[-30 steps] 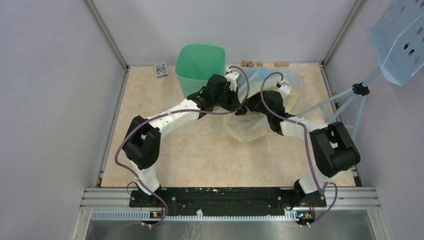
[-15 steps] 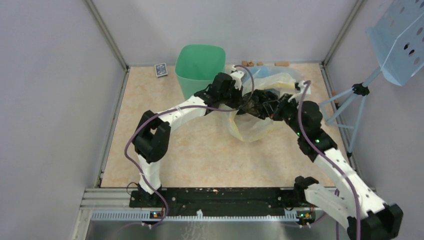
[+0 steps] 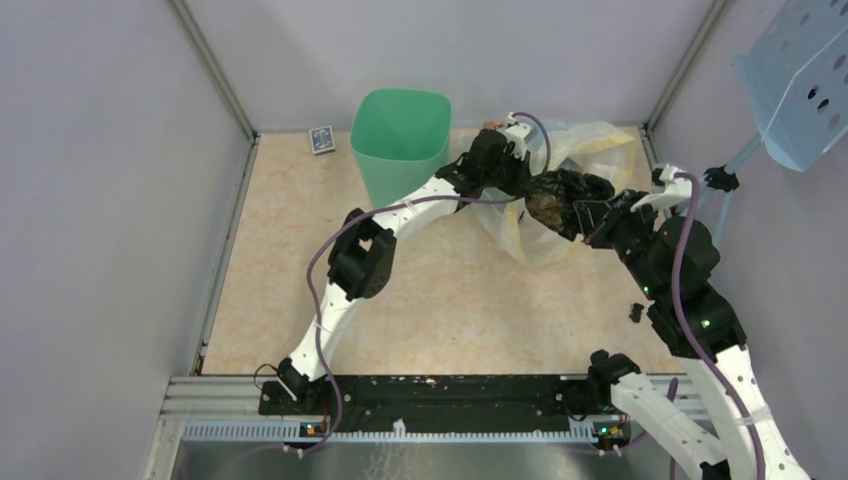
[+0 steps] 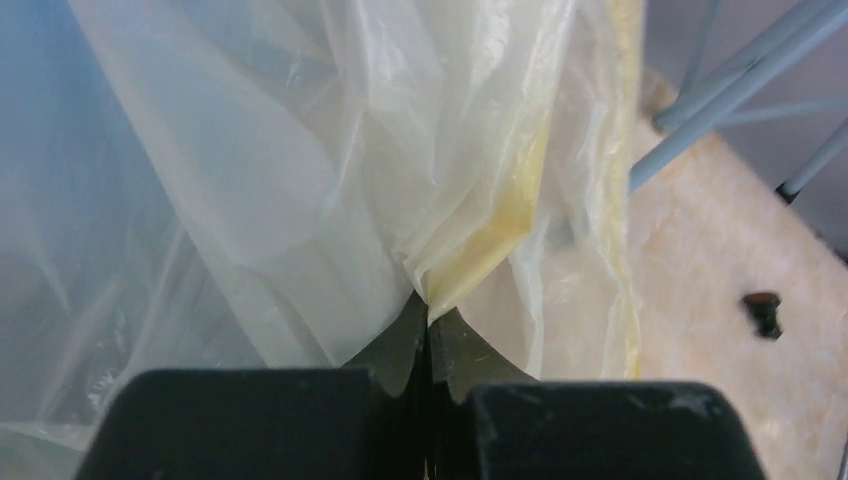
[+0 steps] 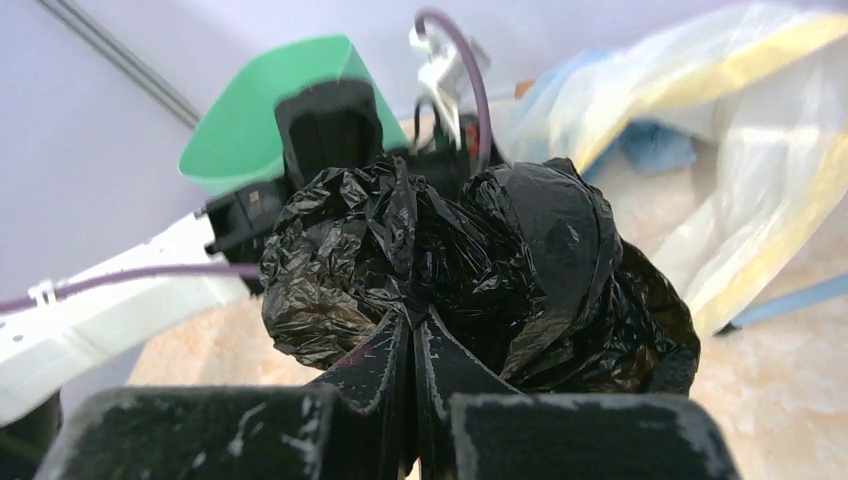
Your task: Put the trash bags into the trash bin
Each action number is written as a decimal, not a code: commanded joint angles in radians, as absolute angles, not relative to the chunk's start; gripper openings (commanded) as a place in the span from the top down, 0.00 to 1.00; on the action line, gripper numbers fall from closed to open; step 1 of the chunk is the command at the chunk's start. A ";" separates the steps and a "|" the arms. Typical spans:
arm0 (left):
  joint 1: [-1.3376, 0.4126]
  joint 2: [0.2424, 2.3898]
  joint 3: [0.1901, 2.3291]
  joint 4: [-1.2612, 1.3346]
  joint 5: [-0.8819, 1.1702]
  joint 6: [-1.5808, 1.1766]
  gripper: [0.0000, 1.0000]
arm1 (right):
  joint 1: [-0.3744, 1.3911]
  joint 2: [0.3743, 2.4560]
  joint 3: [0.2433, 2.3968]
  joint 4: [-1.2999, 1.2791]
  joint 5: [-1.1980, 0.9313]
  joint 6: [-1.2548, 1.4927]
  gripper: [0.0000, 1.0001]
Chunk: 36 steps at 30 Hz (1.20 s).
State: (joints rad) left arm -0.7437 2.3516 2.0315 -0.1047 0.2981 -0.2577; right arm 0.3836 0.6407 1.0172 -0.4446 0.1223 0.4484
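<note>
Both arms have swung right, away from the bin (image 3: 400,130), since 1 s ago, and the black bag (image 5: 470,260) went with them.

Status: bag not in bin yet. It is held to the right of bin, apart from it. Carry & drop remain.

Right gripper (image 5: 413,330) is clenched on black bag. Left gripper (image 4: 428,325) is clenched on yellowish clear bag (image 4: 350,150).

Top view gives the bag-to-bin gap. The wrist views show each pinch best.
</note>
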 commanded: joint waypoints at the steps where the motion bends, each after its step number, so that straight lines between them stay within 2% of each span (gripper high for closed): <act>1: -0.725 2.409 2.215 0.018 0.376 -0.336 0.95 | 0.381 0.609 1.039 -0.547 0.044 0.426 1.00; 4: -0.715 2.394 2.211 0.081 0.411 -0.377 0.85 | 0.381 0.583 0.994 -0.538 -0.070 0.432 1.00; 9: -0.714 2.289 2.178 0.025 0.453 -0.333 0.51 | 0.380 0.576 0.868 -0.462 -0.310 0.434 1.00; 13: -0.714 2.112 2.037 0.005 0.479 -0.315 0.35 | 0.380 0.589 0.743 -0.346 -0.479 0.478 1.00; 17: -0.715 1.933 1.899 -0.052 0.476 -0.308 0.17 | 0.390 0.618 0.625 -0.185 -0.531 0.540 1.00; 20: -0.715 1.809 1.823 -0.138 0.432 -0.287 0.08 | 0.442 0.676 0.576 -0.079 -0.509 0.571 1.00; 25: -0.714 1.587 1.629 -0.285 0.340 -0.250 0.03 | 0.632 0.788 0.612 -0.023 -0.349 0.542 1.00; 26: -0.713 1.515 1.575 -0.294 0.322 -0.250 0.02 | 0.666 0.805 0.619 -0.018 -0.314 0.532 0.98; 27: -0.713 1.464 1.511 -0.300 0.304 -0.254 0.01 | 0.697 0.827 0.624 -0.015 -0.287 0.524 0.87; 29: -0.713 1.343 1.356 -0.300 0.257 -0.277 0.01 | 0.739 0.858 0.620 -0.014 -0.246 0.509 0.54; 32: -0.711 1.156 1.165 -0.329 0.064 -0.417 0.01 | 0.772 0.884 0.607 -0.043 -0.226 0.496 0.26; 36: -0.710 0.869 0.873 -0.275 -0.025 -0.549 0.01 | 0.776 0.840 0.581 -0.116 -0.162 0.508 0.24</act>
